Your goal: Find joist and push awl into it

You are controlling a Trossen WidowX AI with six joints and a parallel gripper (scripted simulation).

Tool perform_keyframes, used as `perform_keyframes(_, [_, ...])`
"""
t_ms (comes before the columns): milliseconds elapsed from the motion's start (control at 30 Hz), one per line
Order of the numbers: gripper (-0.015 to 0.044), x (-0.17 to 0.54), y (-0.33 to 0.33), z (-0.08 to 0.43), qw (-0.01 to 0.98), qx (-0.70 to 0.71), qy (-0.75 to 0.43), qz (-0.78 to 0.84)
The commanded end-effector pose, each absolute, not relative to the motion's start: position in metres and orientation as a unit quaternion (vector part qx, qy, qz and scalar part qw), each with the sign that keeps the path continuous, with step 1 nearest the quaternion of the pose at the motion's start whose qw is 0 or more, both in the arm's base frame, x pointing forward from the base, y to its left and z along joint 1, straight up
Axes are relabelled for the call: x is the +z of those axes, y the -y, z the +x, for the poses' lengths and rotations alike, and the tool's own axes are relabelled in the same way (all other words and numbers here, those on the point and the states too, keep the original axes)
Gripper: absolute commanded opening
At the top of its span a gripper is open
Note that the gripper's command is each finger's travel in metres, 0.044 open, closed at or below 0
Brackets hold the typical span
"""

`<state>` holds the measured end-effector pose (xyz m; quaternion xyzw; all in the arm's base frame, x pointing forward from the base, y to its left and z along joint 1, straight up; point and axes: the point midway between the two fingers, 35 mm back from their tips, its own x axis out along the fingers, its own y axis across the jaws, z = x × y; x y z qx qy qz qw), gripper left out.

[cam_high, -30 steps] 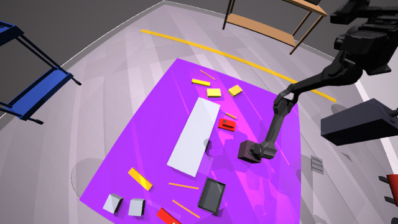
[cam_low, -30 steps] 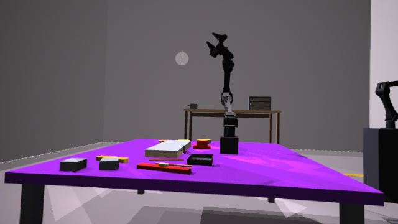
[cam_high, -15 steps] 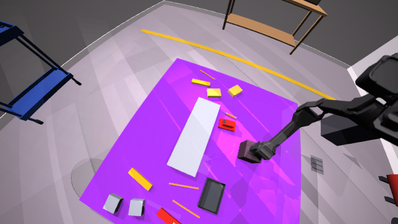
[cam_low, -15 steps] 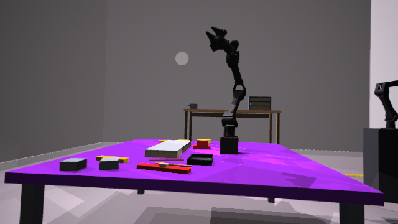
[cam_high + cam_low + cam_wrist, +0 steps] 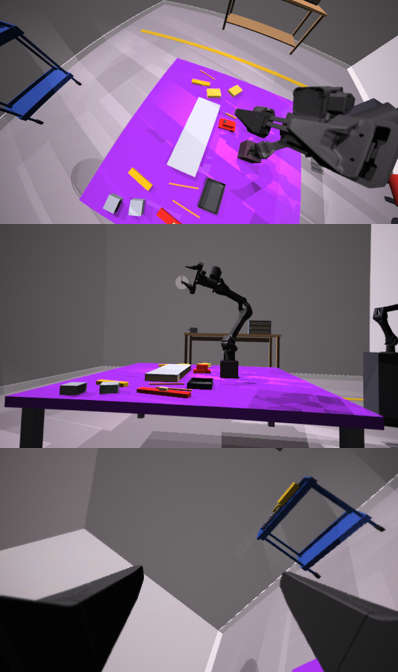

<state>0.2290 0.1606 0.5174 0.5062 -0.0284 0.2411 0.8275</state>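
1. While my gripper (image 5: 238, 111) (image 5: 186, 274) (image 5: 213, 572) stands wide, holding nothing, the top view shows one panel (image 5: 193, 137) (image 5: 168, 371), one red stud finder (image 5: 227, 124) (image 5: 202, 369) and one awl (image 5: 231, 116) beside it, one tray (image 5: 211, 196) (image 5: 199, 387), four yellow blocks (image 5: 140, 178), two gray blocks (image 5: 112, 203) (image 5: 73, 389), three orange sticks (image 5: 183, 186).
2. Exterior: I'm raised above the table (image 5: 140, 124) (image 5: 230, 406); the stud finder lies beside the panel, outside the tray.
3. Wrist: my two fingers stand apart, one blue cart (image 5: 334, 539) beyond.

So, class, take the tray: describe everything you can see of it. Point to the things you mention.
The tray (image 5: 211, 196) (image 5: 199, 386) is dark grey to black, rectangular and shallow, with a raised rim and an opaque, plastic-like look. It lies upright, open side up and empty, on the purple table (image 5: 124, 155) (image 5: 280, 401) (image 5: 309, 667), near one end of the white panel (image 5: 194, 137) (image 5: 168, 369). Only the table appears to touch it.
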Motion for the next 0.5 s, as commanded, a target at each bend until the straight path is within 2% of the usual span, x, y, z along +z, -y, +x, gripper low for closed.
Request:
perform_keyframes(0, [0.044, 0.484, -0.155, 0.256, 0.886, 0.199, 0.021, 0.418])
perform_keyframes(233, [0.044, 0.393, -0.126, 0.321, 0.969, 0.102, -0.053, 0.219])
perform_keyframes(467, [0.044, 0.293, -0.065, 0.36, 0.983, 0.028, -0.174, 0.044])
